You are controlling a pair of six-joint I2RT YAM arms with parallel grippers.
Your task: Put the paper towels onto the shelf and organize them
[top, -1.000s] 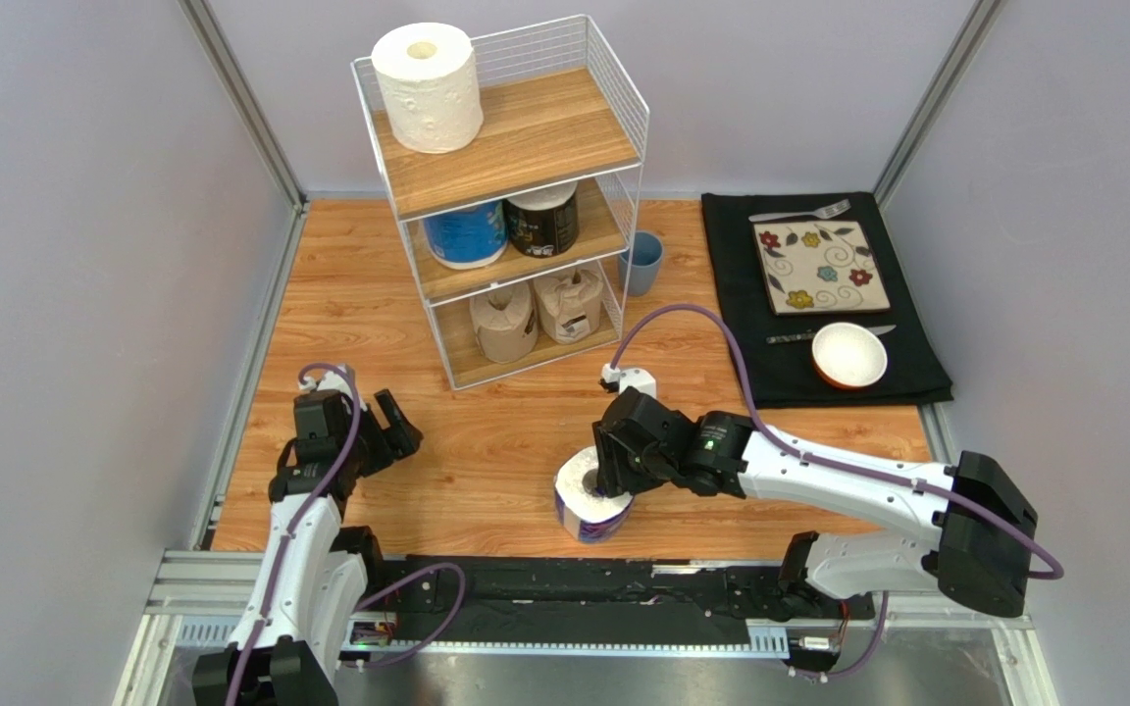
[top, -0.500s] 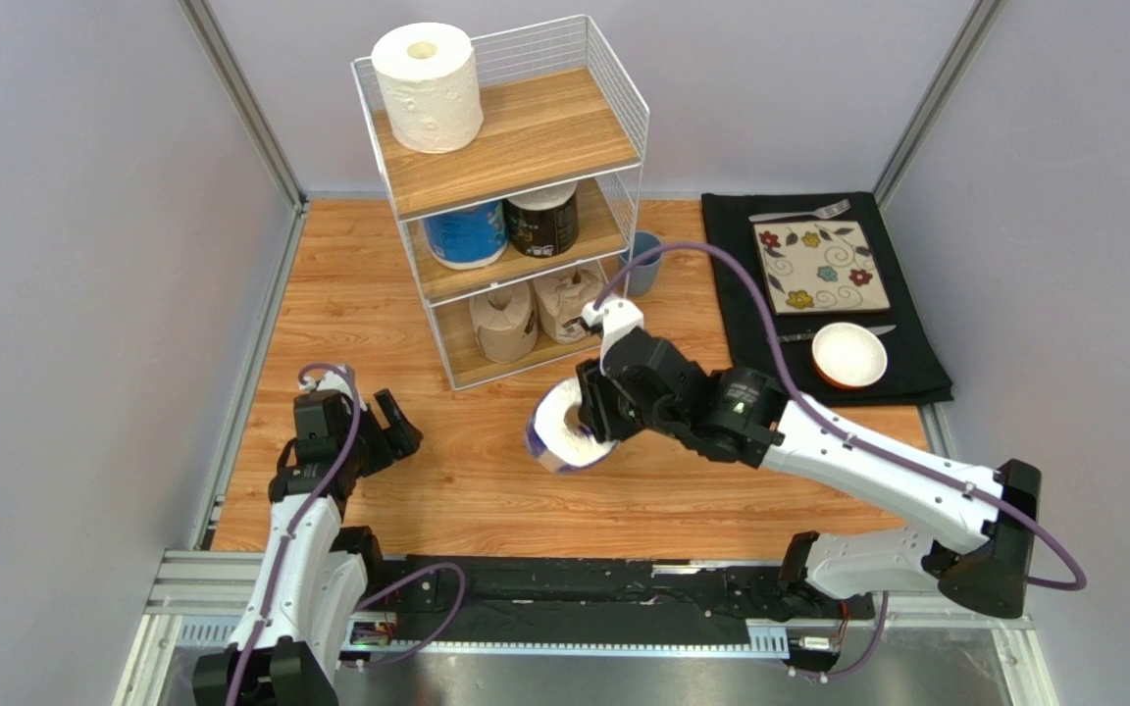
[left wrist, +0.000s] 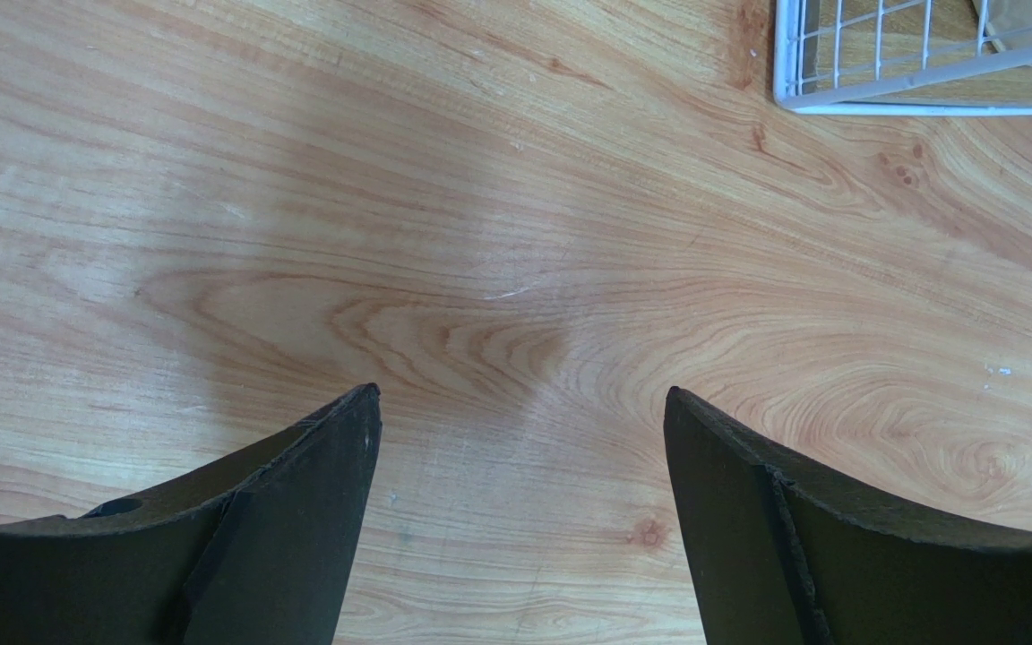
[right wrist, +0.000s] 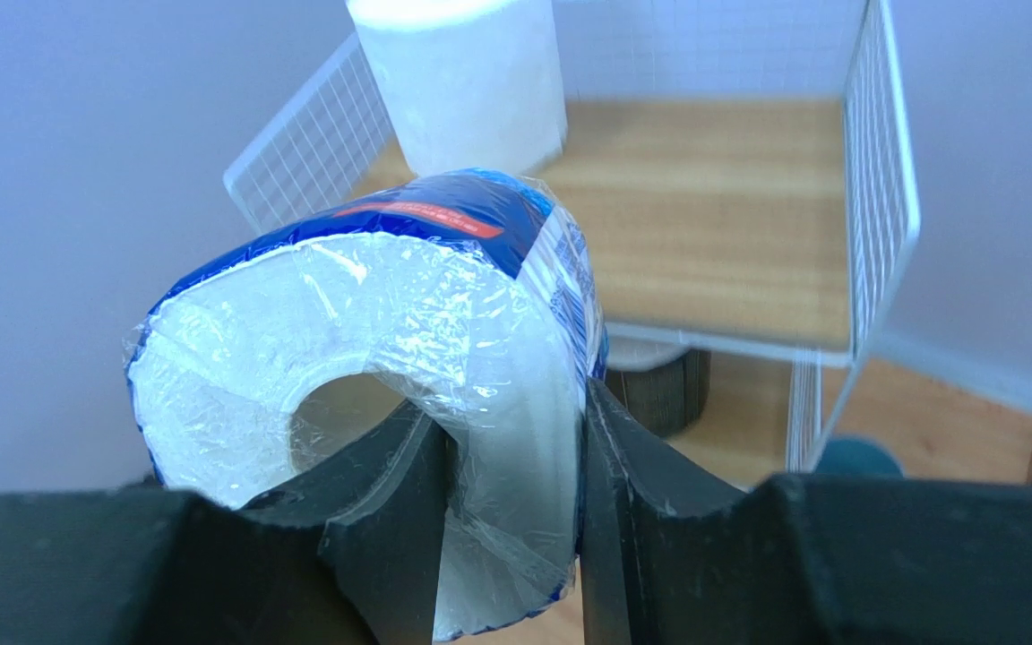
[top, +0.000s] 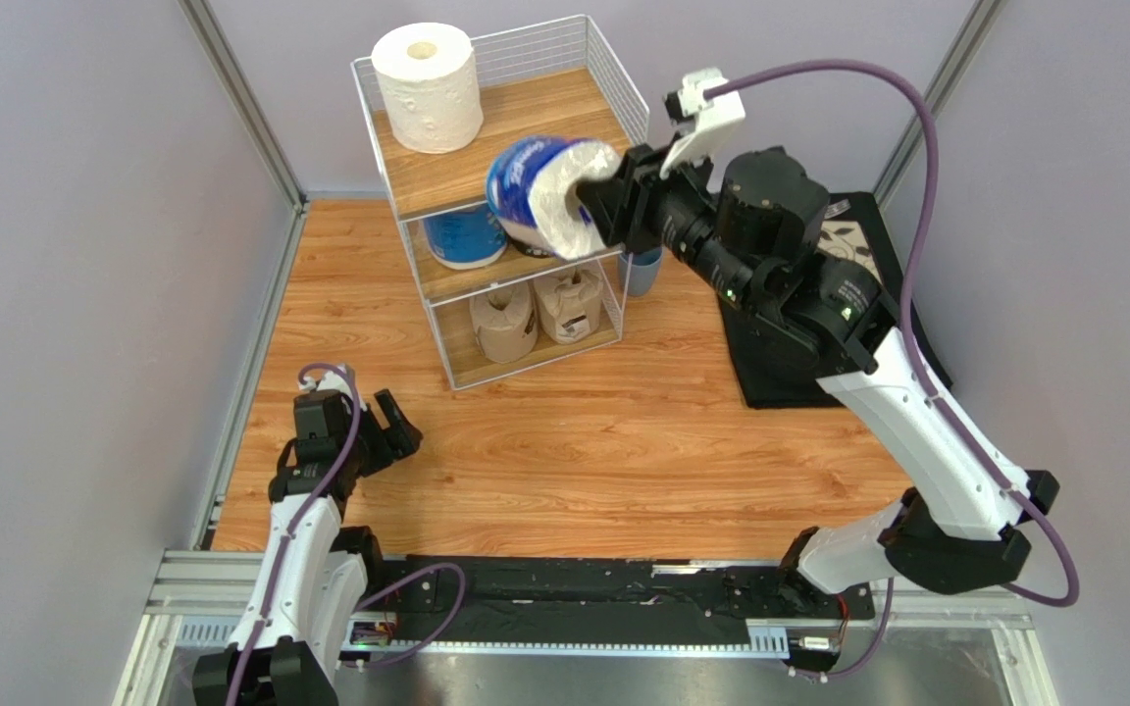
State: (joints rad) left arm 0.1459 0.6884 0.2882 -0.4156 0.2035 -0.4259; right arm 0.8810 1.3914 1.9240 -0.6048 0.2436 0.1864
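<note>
Near the wire shelf (top: 527,140)'s wooden top, my right gripper (right wrist: 508,444) pinches the crinkly blue-wrapped roll (right wrist: 387,289); my left gripper (left wrist: 522,399) gapes wide.

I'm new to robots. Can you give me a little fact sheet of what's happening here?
Right gripper: shut on a blue-wrapped roll, held in the air near the top tier of the shelf
Left gripper: open, empty, over the table
Top tier: white roll
Middle tier: blue roll visible
Bottom tier: two brown rolls
</note>
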